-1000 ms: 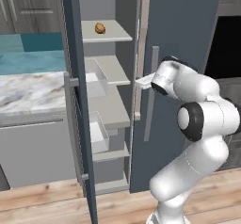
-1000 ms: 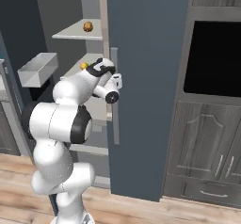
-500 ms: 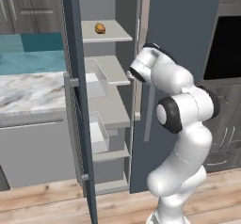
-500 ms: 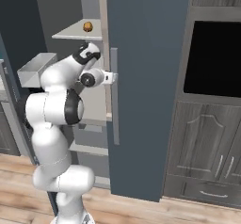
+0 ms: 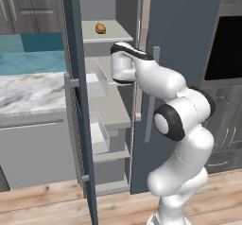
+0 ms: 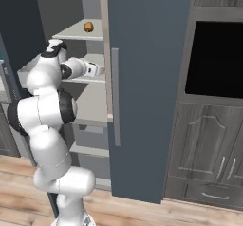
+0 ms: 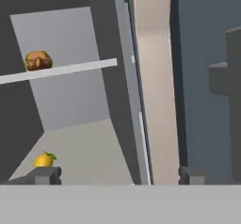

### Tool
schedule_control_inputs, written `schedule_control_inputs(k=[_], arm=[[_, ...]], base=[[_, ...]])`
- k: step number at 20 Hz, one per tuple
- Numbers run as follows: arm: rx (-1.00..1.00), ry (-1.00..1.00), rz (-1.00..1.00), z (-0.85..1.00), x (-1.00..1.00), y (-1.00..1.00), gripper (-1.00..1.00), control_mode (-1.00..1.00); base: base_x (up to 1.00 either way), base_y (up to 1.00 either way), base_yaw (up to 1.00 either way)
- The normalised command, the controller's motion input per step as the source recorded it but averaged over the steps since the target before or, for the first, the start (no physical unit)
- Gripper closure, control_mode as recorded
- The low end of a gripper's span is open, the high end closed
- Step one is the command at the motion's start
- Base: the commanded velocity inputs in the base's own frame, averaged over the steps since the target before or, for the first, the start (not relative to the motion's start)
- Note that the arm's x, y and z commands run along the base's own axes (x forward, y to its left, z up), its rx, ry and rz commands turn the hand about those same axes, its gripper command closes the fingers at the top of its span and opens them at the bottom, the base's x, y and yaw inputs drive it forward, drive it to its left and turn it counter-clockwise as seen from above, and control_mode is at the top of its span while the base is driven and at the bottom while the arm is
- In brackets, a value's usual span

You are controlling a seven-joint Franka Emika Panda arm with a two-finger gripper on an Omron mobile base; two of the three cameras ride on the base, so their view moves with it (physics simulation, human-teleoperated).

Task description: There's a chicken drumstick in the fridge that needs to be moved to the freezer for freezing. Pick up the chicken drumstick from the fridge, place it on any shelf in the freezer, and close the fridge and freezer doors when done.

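Drumstick [image 5: 100, 28] on freezer [image 5: 118, 11] shelf [image 5: 120, 32]

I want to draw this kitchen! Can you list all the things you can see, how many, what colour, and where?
chicken drumstick: one, golden-brown, on an upper shelf of the open left compartment.
small fruit: one, yellow-orange, on the shelf below.
doors: two, slate-blue; left open, right shut.
clear bins: two, lower down.
wall oven: one, black, right.
counter: one, marbled, left.
gripper: one, white, open, beside the middle shelf.
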Motion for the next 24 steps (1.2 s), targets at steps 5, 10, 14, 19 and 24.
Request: schedule_control_inputs(k=[5, 10, 14, 19, 24], arm=[[0.08, -0.18, 0.00, 0.63, -0.97, -0.19, -1.00, -1.00], [0.03, -0.21, 0.00, 0.93, -0.83, -0.20, -1.00, -1.00], [0.00, -0.15, 0.00, 1.00, -0.74, -0.41, -1.00, -1.00], [-0.04, -0.01, 0.00, 1.00, -0.86, -0.33, -1.00, -1.00], [-0.06, 0.01, 0.00, 0.94, -0.98, -0.09, -1.00, -1.00]], base=[[0.00, 0.00, 0.00], [0.00, 0.00, 0.00], [0.00, 0.00, 0.00], [0.00, 0.00, 0.00], [0.00, 0.00, 0.00]])
